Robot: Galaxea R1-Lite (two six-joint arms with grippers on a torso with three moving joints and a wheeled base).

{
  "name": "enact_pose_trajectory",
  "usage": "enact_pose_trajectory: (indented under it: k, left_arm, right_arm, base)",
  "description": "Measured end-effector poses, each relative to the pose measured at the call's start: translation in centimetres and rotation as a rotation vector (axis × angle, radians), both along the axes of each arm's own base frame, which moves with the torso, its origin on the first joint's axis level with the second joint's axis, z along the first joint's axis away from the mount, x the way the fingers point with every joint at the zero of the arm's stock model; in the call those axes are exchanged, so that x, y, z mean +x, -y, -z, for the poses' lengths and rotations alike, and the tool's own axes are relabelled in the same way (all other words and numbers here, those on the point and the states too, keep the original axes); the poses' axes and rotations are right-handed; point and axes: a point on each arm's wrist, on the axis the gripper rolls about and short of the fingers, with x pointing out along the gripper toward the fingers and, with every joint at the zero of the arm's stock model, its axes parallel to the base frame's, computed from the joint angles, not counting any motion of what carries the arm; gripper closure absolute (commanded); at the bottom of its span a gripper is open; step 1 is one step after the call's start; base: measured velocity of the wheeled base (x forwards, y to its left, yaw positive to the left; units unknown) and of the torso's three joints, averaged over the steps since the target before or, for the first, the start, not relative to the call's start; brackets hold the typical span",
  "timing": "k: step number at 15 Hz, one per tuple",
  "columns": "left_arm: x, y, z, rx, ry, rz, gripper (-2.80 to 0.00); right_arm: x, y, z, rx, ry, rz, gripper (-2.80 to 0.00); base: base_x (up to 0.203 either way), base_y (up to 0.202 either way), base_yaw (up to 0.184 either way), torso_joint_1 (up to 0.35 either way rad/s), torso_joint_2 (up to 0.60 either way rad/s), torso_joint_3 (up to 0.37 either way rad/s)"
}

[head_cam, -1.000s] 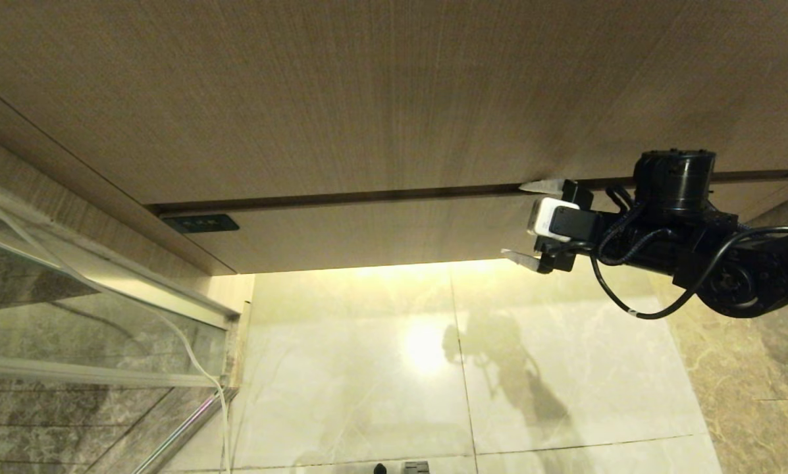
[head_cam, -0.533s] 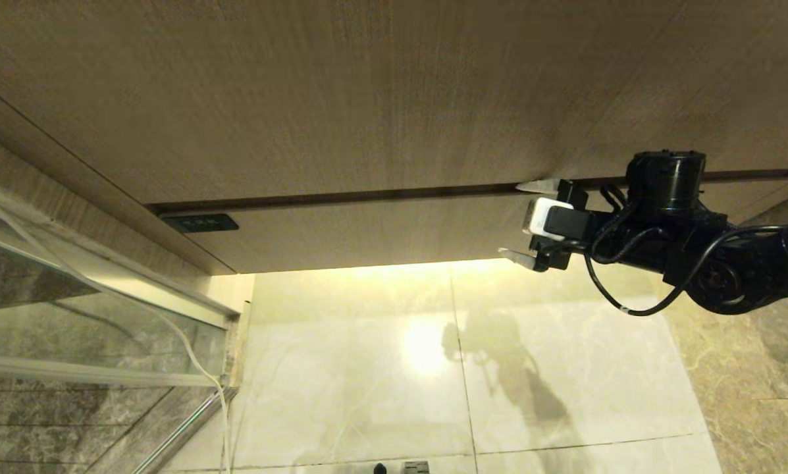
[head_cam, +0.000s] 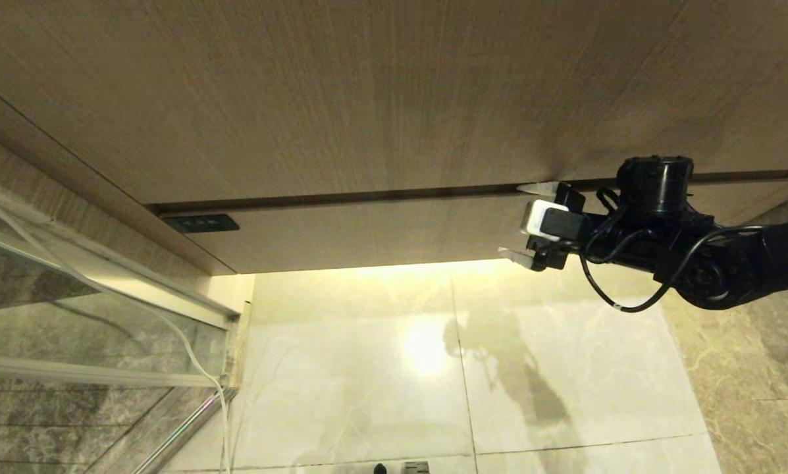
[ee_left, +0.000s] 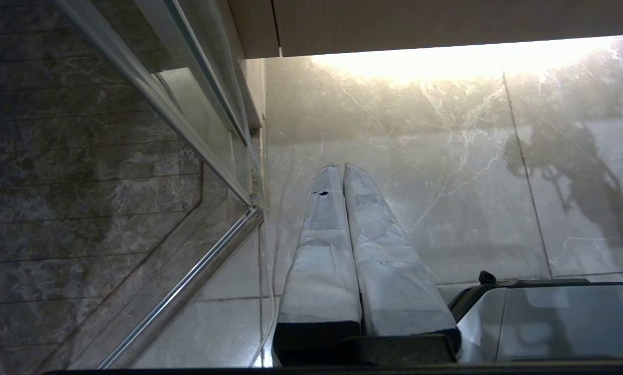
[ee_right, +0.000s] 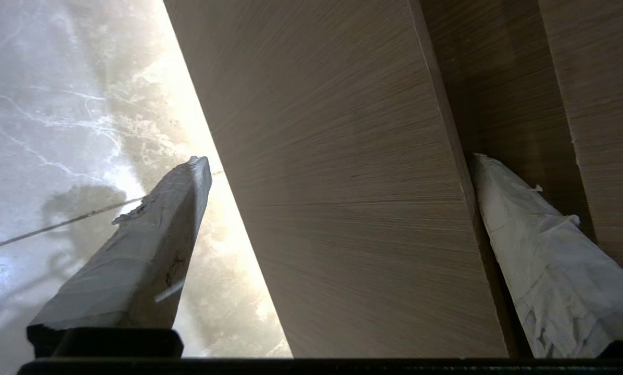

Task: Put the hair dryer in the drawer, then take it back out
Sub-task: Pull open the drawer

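The drawer (head_cam: 367, 230) is closed, its plain wood-grain front a low strip under the vanity's larger panel. My right gripper (head_cam: 513, 220) is open and straddles the right part of that front. One taped finger (head_cam: 535, 187) sits in the dark gap above it, the other (head_cam: 515, 255) just below its bottom edge. In the right wrist view the drawer front (ee_right: 342, 208) fills the space between the open fingers of the right gripper (ee_right: 340, 159). The hair dryer is out of view. My left gripper (ee_left: 341, 166) is shut, holds nothing and hangs parked over the floor.
A glass partition with metal rails (head_cam: 71, 316) stands at the left, and a pale cord (head_cam: 196, 359) runs down beside it. A black socket panel (head_cam: 199, 223) sits at the drawer's left end. Glossy marble floor (head_cam: 433, 368) lies below. The robot's base (ee_left: 550, 312) is beside the left gripper.
My right arm has edged a little to the left along the drawer front. Its fingers stay open, one above and one below the front.
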Motion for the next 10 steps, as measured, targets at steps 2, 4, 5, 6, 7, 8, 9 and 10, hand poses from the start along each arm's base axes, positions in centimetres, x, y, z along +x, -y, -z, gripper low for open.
enact_pose_trajectory:
  k: [2,4,5,6,7,8,9,10]
  left_arm:
    - [0.0,0.0,0.0,0.000,0.000,0.000,0.00]
    - [0.0,0.0,0.0,0.000,0.000,0.000,0.00]
    - [0.0,0.0,0.0,0.000,0.000,0.000,0.00]
    - [0.0,0.0,0.0,0.000,0.000,0.000,0.00]
    - [0.0,0.0,0.0,0.000,0.000,0.000,0.00]
    - [0.0,0.0,0.0,0.000,0.000,0.000,0.00]
    - [0.0,0.0,0.0,0.000,0.000,0.000,0.00]
    - [0.0,0.0,0.0,0.000,0.000,0.000,0.00]
  right_arm:
    - [-0.1,0.3,0.6,-0.017,-0.053,0.010,-2.80]
    - [-0.3,0.8,1.2,-0.042,-0.125,0.020,-2.80]
    - [-0.3,1.0,1.3,-0.050,-0.143,0.036,-2.80]
    - [-0.3,1.1,1.4,-0.054,-0.150,0.059,-2.80]
    - [-0.4,1.2,1.5,-0.059,-0.164,0.072,-2.80]
    - [-0.5,1.2,1.8,-0.067,-0.191,0.079,-2.80]
    - [-0.7,1.3,2.0,-0.076,-0.216,0.082,-2.80]
    - [-1.0,1.4,2.3,-0.088,-0.243,0.080,-2.80]
  base:
    - [0.000,0.000,0.000,0.000,0.00,0.000]
    - [0.000,0.000,0.000,0.000,0.00,0.000]
    - [0.000,0.000,0.000,0.000,0.00,0.000]
    - [0.000,0.000,0.000,0.000,0.00,0.000]
    - [0.000,0.000,0.000,0.000,0.00,0.000]
    - [0.000,0.000,0.000,0.000,0.00,0.000]
    - [0.000,0.000,0.000,0.000,0.00,0.000]
    - [0.000,0.000,0.000,0.000,0.00,0.000]
